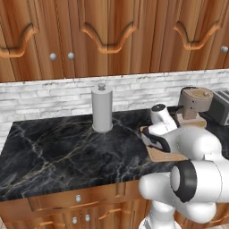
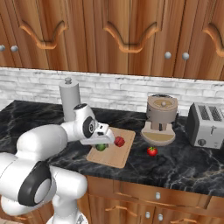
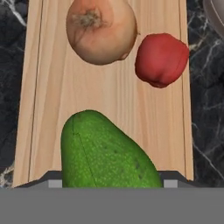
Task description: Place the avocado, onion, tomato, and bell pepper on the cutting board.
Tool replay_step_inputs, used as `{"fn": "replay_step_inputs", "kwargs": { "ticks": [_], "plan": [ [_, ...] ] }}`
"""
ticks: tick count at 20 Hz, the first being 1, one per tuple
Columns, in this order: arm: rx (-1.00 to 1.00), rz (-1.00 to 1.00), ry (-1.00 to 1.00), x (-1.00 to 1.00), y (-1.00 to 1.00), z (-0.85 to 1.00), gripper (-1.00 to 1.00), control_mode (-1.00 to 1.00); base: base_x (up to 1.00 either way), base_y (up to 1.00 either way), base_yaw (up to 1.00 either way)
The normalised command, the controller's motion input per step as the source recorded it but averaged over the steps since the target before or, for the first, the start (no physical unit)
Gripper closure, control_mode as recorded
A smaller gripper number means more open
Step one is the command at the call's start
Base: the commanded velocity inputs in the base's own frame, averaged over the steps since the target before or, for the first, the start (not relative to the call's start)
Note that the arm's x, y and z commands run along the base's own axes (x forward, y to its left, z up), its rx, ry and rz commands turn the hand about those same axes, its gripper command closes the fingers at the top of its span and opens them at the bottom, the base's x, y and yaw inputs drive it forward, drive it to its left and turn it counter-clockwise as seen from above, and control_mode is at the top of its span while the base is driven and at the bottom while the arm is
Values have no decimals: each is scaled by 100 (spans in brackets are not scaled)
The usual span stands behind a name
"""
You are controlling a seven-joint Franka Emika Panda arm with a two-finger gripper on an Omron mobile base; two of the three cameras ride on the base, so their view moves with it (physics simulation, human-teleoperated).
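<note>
We see the avocado (image 3: pixel 105 151) filling the space just ahead of our gripper (image 2: pixel 103 141), over the cutting board (image 3: pixel 109 105). Beyond it lie the onion (image 3: pixel 101 29) and a red vegetable (image 3: pixel 161 59). Whether the fingers grip it, we cannot tell

The cutting board (image 2: pixel 114 151) lies on the counter (image 2: pixel 192 164), with the avocado (image 2: pixel 101 147) on its near left part and the bell pepper (image 2: pixel 119 141) just right of it. The tomato (image 2: pixel 152 151) sits off the board to its right, before the coffee grinder (image 2: pixel 161 119); the toaster (image 2: pixel 206 125) stands farther right, the paper towel holder (image 2: pixel 70 104) far left.
</note>
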Motion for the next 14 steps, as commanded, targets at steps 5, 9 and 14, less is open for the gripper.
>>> {"fn": "replay_step_inputs", "kwargs": {
  "ticks": [5,9,14],
  "plan": [
    [3,0,3,5,1,-24,100,-100,0,0,0],
    [0,0,3,5,5,-26,100,-100,0,0,0],
    [1,0,2,9,8,-22,100,-100,0,0,0]
  ]
}}
